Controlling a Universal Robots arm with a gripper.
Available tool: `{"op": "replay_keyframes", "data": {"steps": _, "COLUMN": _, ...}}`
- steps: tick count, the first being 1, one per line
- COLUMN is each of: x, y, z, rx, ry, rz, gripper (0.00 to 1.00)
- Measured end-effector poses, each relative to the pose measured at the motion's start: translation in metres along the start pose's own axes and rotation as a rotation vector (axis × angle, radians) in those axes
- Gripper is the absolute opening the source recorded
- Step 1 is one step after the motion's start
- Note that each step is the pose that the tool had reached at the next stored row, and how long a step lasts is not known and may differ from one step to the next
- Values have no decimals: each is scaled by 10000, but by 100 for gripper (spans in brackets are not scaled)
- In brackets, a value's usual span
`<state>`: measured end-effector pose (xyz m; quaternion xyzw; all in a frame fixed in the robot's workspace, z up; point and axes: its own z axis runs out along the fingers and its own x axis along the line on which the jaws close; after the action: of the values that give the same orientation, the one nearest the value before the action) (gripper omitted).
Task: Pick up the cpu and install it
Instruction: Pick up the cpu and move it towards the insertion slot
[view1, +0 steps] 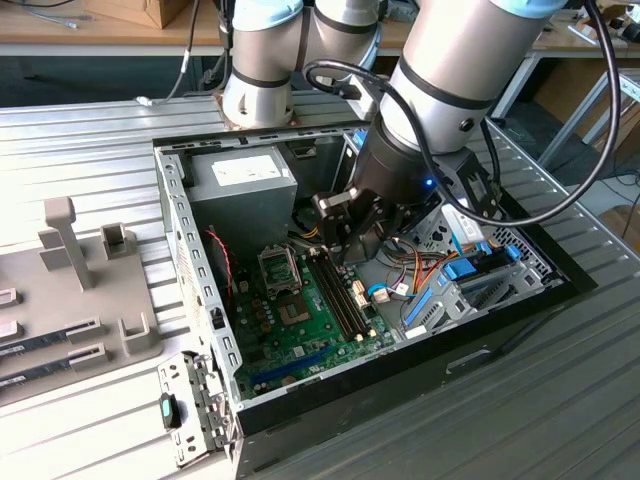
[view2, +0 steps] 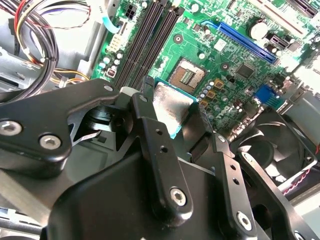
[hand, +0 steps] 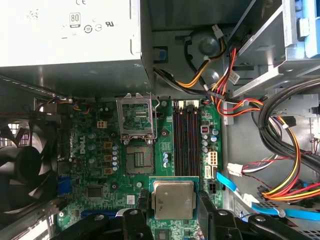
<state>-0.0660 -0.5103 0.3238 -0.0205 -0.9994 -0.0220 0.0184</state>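
The end effector (hand: 174, 214) is clamping the cpu (hand: 173, 199) by 2 opposite edges, fingers closed on it. In the exterior view it is hanging inside the case (view1: 185, 240), at 2 o'clock from the socket (view1: 293, 308).

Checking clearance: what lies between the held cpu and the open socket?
In the first wrist view, only a strip of green motherboard separates cpu and socket.

The arm (view1: 455, 60) reaches down at a slant (wrist lowest), its gripper (view1: 345, 252) pointing downward with both fingers (hand: 206, 212) pinched against opposite edges of the cpu (hand: 173, 199).
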Motion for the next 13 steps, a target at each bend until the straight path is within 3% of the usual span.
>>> {"op": "replay_keyframes", "data": {"steps": 13, "x": -1, "y": -2, "z": 49, "rx": 0, "ry": 0, "rz": 0, "gripper": 47}}
